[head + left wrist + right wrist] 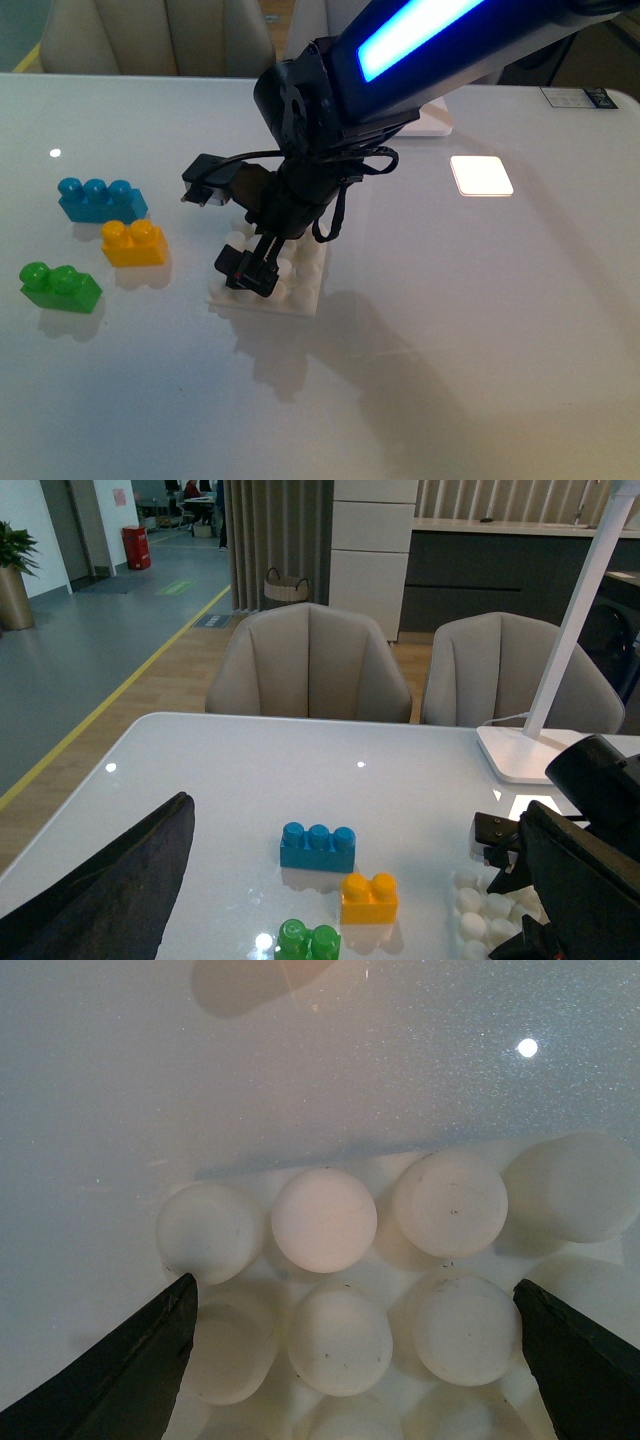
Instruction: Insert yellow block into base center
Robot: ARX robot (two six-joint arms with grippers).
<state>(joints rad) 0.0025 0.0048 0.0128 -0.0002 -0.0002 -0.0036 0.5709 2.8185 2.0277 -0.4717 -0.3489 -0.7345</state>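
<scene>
Right wrist view: right gripper (355, 1282) is spread wide with nothing between its jaws. One dark finger (130, 1370) sits at each lower corner. The base (324, 1220) lies directly below it, its round white studs bare. This view shows no brick.

Front view, nearest first:
- A green brick (60, 286) sits at the near left of the table (480, 350).
- The yellow block (133, 243) is just behind it, upright on the tabletop with both studs up. It is to the left of the base (300, 295), clearly apart from it and untouched.
- A blue brick (100, 199) is just beyond the yellow block.
- The right gripper (255, 278) hangs low over the base, covering much of the stud grid. Contact cannot be judged from this angle.
- The right arm (330, 110) comes in from the upper right, with a lit blue strip along it.
- A white lamp foot (432, 120) stands behind the arm.

Left wrist view: only this camera shows the left gripper (355, 805) — dark wedges at both lower corners, parted and empty, well back from the bricks.
- The yellow block (368, 898) sits between the green brick (308, 940) and the blue brick (318, 846), with a visible gap to the blue one.
- A few base studs (485, 915) show beside the right arm (600, 770).
- Farther off — the lamp foot (520, 755), then two beige chairs (310, 660).
</scene>
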